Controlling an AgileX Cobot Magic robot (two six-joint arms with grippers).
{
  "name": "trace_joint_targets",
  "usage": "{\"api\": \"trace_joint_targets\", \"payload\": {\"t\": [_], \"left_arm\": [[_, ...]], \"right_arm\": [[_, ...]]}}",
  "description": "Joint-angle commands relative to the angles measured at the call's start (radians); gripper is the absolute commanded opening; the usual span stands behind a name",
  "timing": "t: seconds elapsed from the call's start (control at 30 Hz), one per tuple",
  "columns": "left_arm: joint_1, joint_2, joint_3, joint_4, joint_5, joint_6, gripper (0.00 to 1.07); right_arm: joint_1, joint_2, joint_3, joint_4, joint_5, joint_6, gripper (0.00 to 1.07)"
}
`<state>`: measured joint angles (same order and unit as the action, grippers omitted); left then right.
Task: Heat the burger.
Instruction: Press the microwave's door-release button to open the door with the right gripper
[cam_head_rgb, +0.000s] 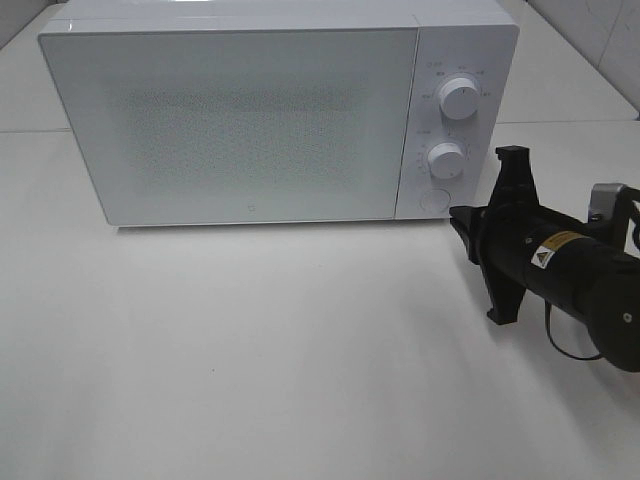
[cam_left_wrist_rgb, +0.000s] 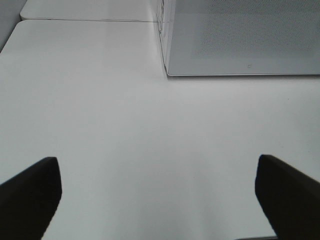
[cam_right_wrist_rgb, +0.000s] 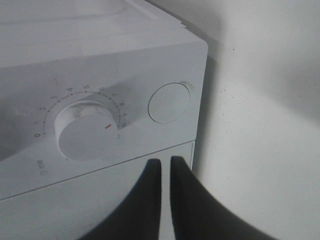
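My right claw (cam_head_rgb: 457, 216) is pressed together, the two fingers (cam_right_wrist_rgb: 150, 180) nearly meeting with only a thin slit between them and nothing pinched. It hangs above the desk (cam_head_rgb: 250, 350) at the lower right corner of the microwave (cam_head_rgb: 240, 40). Its tips point at the control panel close to the round button (cam_head_rgb: 434, 199), which sits under the lower knob (cam_head_rgb: 446, 160). I cannot tell whether the tips touch the panel. The right wrist view shows the knob's red mark turned toward the button side. The upper knob (cam_head_rgb: 459, 97) sits above it.

My left claw (cam_left_wrist_rgb: 156, 165) is spread wide and empty, hovering over bare desk with the microwave's front corner well ahead of it.

The microwave door (cam_head_rgb: 230, 120) is closed and its speckled window shows me nothing through it. I cannot tell from these views where the burger is.
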<state>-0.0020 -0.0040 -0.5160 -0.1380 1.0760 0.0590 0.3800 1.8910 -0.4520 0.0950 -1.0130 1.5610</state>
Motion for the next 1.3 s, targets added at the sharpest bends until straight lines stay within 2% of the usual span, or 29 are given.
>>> {"api": "trace_joint_targets", "payload": {"t": [0.03, 0.07, 0.1, 0.13, 0.27, 0.43, 0.57, 0.73, 0.93, 1.3], "left_arm": [[0.0, -0.014, -0.003, -0.002, -0.002, 0.002, 0.98], [0.0, -0.014, -0.003, -0.002, -0.002, 0.002, 0.98], [0.0, -0.014, -0.003, -0.002, -0.002, 0.002, 0.98], [0.0, -0.014, -0.003, -0.002, -0.002, 0.002, 0.98], [0.0, -0.014, -0.003, -0.002, -0.002, 0.002, 0.98], [0.0, -0.014, -0.003, -0.002, -0.002, 0.002, 0.98], [0.0, -0.014, -0.003, -0.002, -0.002, 0.002, 0.98], [0.0, -0.014, -0.003, -0.002, -0.002, 0.002, 0.98], [0.0, -0.014, -0.003, -0.002, -0.002, 0.002, 0.98], [0.0, -0.014, -0.003, -0.002, -0.002, 0.002, 0.98]], "right_arm": [[0.074, -0.003, -0.023, 0.146, -0.051, -0.047, 0.0], [0.074, -0.003, -0.023, 0.146, -0.051, -0.047, 0.0], [0.086, -0.003, -0.025, 0.229, -0.064, -0.094, 0.0], [0.086, -0.003, -0.026, 0.257, -0.066, -0.12, 0.0], [0.076, 0.0, -0.026, 0.279, -0.079, -0.163, 0.0], [0.07, 0.031, -0.033, 0.262, -0.079, -0.143, 0.0], [0.071, 0.094, -0.072, 0.185, -0.079, -0.079, 0.0], [0.071, 0.141, -0.109, 0.186, -0.085, -0.069, 0.0], [0.023, 0.201, -0.178, 0.123, -0.098, -0.035, 0.0], [0.001, 0.24, -0.233, 0.114, -0.093, -0.036, 0.0]]}}
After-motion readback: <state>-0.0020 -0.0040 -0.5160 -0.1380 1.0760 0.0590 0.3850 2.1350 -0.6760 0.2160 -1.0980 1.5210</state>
